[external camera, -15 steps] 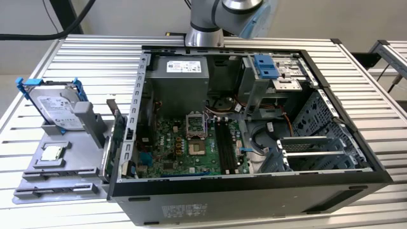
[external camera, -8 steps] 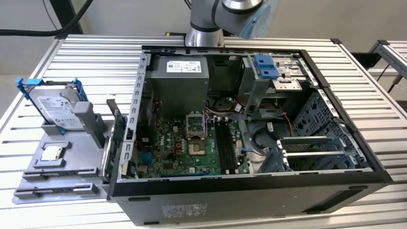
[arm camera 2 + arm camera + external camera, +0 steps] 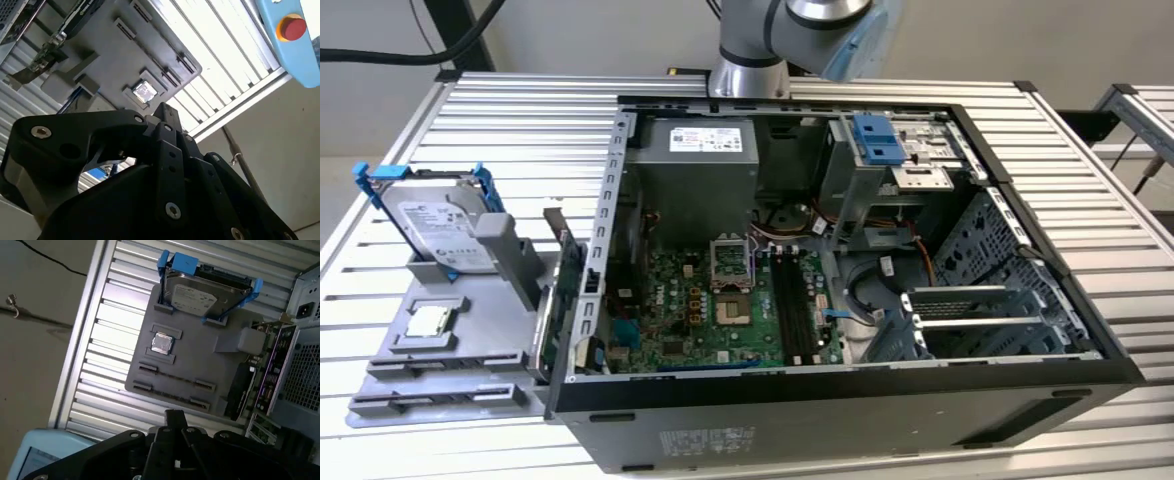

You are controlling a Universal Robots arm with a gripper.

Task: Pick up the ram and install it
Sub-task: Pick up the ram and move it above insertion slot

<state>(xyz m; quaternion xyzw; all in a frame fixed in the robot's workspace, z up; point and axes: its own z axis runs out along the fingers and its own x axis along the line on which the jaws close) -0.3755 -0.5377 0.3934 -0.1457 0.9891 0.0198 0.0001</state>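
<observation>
The ram (image 3: 793, 300) seems, hard to make out, seated in a motherboard slot inside the case (image 3: 854, 420). The tool (image 3: 175, 415) hangs above the gray tray (image 3: 200, 360), holding nothing I can see; its width I cannot tell. Installing looks done.

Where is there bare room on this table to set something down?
Bare slats of the table lie beyond the hard drive and on the exterior view's right of the computer case. The grey tray and case interior are crowded.
</observation>
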